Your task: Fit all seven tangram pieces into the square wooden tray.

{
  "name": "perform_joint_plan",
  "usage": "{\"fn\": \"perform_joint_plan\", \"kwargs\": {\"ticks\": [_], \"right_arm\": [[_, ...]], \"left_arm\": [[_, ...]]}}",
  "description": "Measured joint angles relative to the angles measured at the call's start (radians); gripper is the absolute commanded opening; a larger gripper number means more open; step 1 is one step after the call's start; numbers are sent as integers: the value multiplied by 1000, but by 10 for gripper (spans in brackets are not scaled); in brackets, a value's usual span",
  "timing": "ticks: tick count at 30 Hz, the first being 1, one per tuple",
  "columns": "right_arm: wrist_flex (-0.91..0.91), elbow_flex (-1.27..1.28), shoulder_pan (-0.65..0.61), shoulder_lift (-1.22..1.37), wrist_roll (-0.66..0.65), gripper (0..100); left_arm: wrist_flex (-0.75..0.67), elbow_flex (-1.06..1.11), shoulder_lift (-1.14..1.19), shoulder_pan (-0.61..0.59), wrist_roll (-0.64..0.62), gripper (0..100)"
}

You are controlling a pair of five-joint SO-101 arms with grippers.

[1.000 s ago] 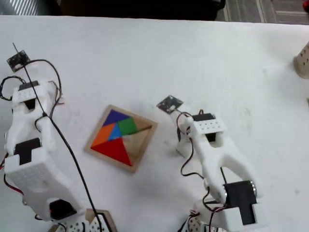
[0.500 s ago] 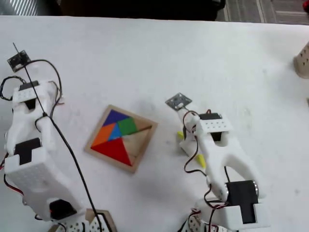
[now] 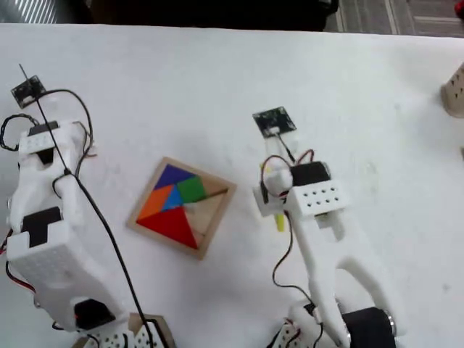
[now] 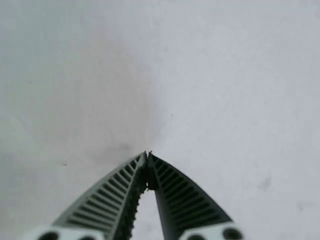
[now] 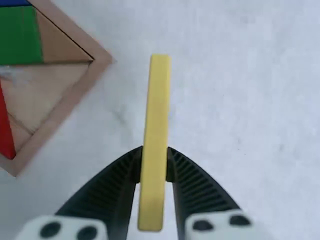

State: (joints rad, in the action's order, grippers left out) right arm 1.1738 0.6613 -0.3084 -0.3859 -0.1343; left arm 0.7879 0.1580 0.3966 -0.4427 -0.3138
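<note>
The square wooden tray [image 3: 215,221] lies turned like a diamond at the table's middle. It holds purple [image 3: 172,175], green [image 3: 191,188], orange [image 3: 155,202], light blue and red [image 3: 172,226] pieces, and its right part is bare wood. Right of the tray, my right arm [image 3: 313,197] carries a yellow piece [image 3: 279,222]. In the right wrist view my right gripper [image 5: 154,156] is shut on the yellow piece [image 5: 157,110], held edge-on above the table, with the tray's corner [image 5: 70,107] beside it. My left gripper [image 4: 148,156] is shut over bare tabletop, and its arm [image 3: 43,203] stands at the far left.
A small circuit board [image 3: 274,121] sticks out ahead of the right arm, with loose wires trailing from it. A perforated tan object [image 3: 454,90] stands at the right edge. A wooden block [image 3: 151,330] sits by the left arm's base. The table's far edge runs along the top.
The right arm has risen and stretched away from its base, bringing the yellow piece into sight beside the tray. The left arm has kept still.
</note>
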Motion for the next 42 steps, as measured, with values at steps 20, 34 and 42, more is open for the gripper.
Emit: {"fn": "perform_joint_plan", "kwargs": {"ticks": [20, 34, 42], "right_arm": [[-110, 92, 94, 92, 29, 17], [-167, 172, 95, -20, -5, 17], [-167, 172, 94, -20, -5, 17]], "left_arm": [[224, 0, 0, 249, 502, 22], [316, 333, -203, 387, 535, 21], [189, 674, -488, 488, 470, 22]]}}
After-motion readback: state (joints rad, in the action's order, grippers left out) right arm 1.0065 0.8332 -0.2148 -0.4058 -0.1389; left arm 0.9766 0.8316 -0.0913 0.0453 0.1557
